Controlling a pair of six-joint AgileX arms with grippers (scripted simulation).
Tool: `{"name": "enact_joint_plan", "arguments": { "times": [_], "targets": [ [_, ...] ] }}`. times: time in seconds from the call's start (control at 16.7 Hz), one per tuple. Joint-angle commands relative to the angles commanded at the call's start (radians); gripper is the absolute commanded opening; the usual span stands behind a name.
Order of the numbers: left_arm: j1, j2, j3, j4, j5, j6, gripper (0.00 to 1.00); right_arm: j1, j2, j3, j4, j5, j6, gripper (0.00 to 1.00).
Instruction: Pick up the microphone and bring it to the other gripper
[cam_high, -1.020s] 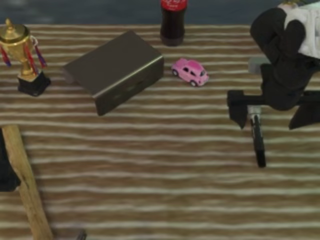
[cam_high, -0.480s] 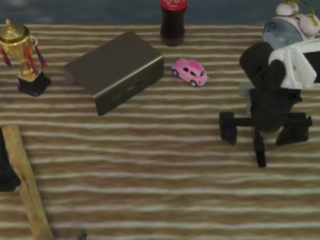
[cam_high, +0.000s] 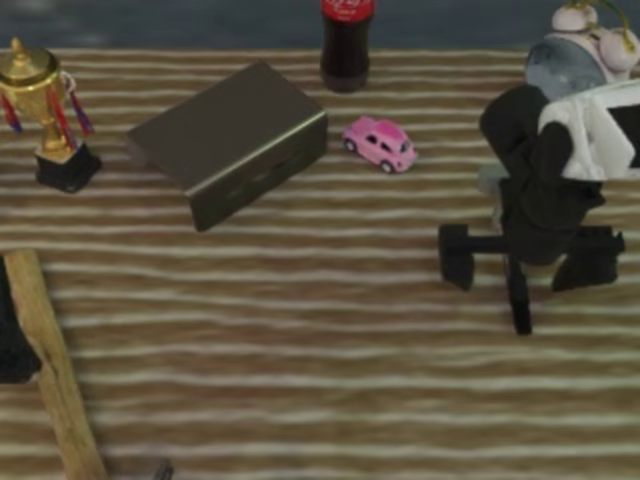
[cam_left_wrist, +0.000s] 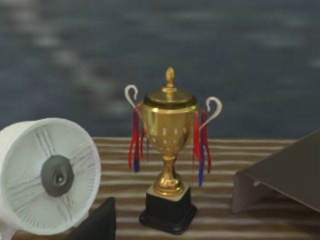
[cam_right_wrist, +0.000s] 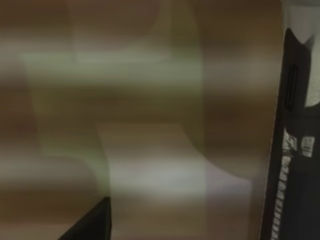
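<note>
Now the microphone (cam_high: 517, 297) lies on the table (cam_high: 320, 380) at the right; the right gripper (cam_high: 527, 256) hangs over it, jaws wide on each side; no lift yet; the left gripper waits far left.

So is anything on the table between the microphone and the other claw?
Only a wooden stick at the far left: the microphone lies under the right claw, and bare table stretches leftward. The left claw is just in view; the box and toy car sit farther back.
</note>
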Motion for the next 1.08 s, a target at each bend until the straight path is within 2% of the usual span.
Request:
{"name": "enact_joint_plan", "arguments": {
  "times": [0.66,1.08],
  "targets": [
    [0.0,0.0,0.0,0.0,0.0,0.0,1.0,0.0,0.0,0.0,0.0,0.0,0.0,0.02],
    [0.0,0.0,0.0,0.0,0.0,0.0,1.0,0.0,0.0,0.0,0.0,0.0,0.0,0.0]
  ]
}}
